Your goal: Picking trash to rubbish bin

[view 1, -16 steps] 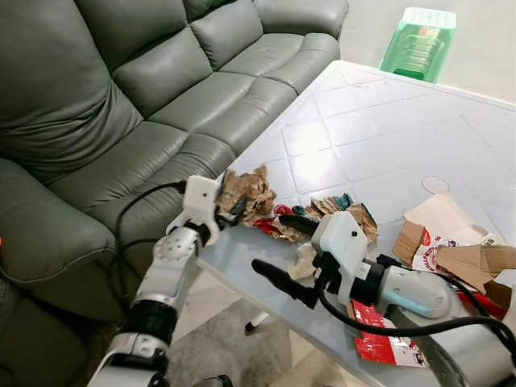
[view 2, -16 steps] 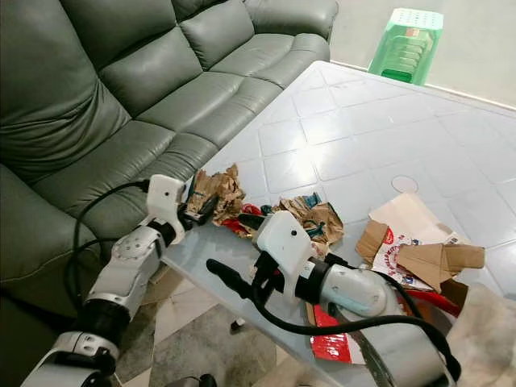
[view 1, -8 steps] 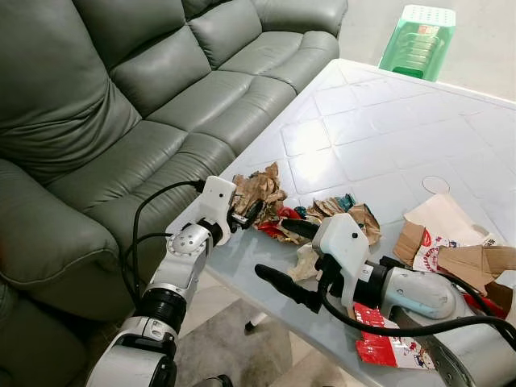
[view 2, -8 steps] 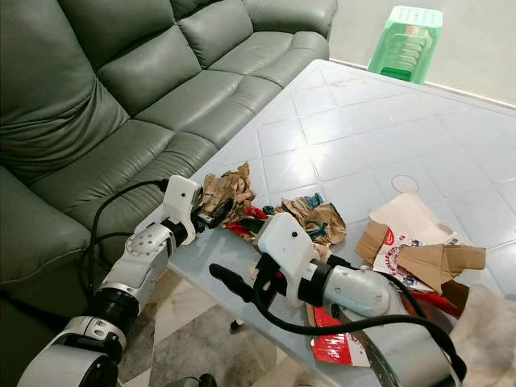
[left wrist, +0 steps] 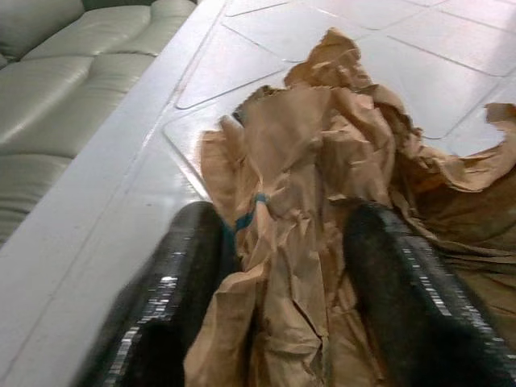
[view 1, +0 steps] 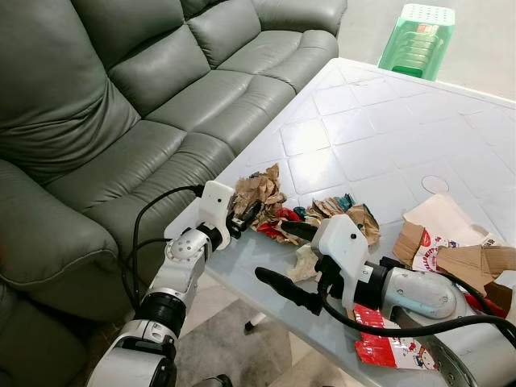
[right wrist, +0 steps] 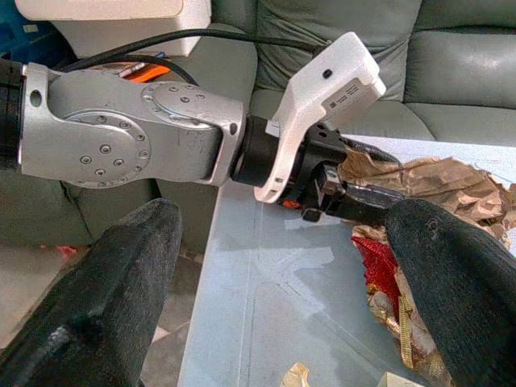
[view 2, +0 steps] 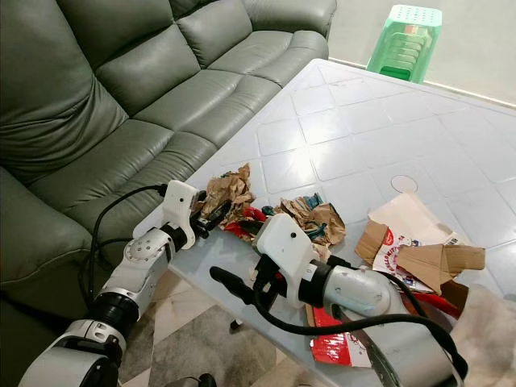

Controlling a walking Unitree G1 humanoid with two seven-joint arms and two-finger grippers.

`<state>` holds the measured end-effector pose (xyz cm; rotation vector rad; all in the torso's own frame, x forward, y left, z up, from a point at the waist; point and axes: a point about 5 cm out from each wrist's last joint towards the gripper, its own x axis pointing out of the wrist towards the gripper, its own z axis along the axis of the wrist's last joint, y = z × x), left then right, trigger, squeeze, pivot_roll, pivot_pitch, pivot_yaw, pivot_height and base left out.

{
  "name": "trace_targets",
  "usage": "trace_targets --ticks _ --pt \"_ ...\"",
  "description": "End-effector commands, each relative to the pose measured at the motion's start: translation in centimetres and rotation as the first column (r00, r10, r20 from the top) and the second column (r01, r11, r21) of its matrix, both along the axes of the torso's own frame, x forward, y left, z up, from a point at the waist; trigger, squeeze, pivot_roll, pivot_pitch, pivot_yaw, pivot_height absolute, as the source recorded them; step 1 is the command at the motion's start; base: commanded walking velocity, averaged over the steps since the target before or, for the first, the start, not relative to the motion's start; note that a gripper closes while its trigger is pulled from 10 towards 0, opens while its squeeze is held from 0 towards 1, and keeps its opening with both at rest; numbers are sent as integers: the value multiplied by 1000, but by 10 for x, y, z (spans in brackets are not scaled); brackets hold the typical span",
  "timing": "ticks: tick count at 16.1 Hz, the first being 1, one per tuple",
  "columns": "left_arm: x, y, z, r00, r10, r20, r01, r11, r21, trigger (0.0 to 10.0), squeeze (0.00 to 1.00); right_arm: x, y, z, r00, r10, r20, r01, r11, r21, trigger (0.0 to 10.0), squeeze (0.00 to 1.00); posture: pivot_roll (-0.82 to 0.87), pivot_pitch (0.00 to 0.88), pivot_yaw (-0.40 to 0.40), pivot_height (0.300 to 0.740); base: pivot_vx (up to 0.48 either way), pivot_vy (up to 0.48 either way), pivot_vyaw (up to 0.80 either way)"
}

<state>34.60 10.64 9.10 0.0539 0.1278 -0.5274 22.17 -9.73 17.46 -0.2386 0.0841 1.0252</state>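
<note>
From the head camera, the left gripper point(view 1: 244, 214) sits mid-frame at the near corner of the pale table point(view 1: 379, 129), fingers clamped on a crumpled brown paper wad point(view 1: 258, 190). The right gripper point(view 1: 286, 262) hovers lower centre, fingers spread wide. A green sofa point(view 1: 121, 89) crowds the left; a green stool point(view 1: 418, 42) stands upper right. Torn cardboard point(view 1: 455, 242) litters the right edge.

Left wrist view: both black fingers point(left wrist: 173, 298) squeeze the paper.

Right wrist view: a red wrapper point(right wrist: 379, 258) lies beside the wad.
</note>
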Motion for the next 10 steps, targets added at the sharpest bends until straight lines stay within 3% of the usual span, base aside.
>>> trace_targets --ticks 1,6,8,10 --pt "-6 5 -14 999 9 -52 -8 1000 14 0 0 0 1 1 1000 11 4 -11 1000 -11 10000 0 -169 124 16 740 0 0 0" --pt "-7 17 -6 994 99 37 -100 995 3 0 0 1 0 -2 1000 -1 0 1 1000 -23 10000 0 -165 120 12 740 0 0 0" --pt "-9 28 12 965 197 175 -196 980 -26 0 0 9 -7 -10 997 -71 13 72 993 -92 10000 0 -156 121 3 740 0 0 0" --pt "-16 30 22 944 230 237 -221 973 -65 0 0 16 -11 -16 994 -104 32 107 986 -129 10000 0 -142 122 -7 740 0 0 0"
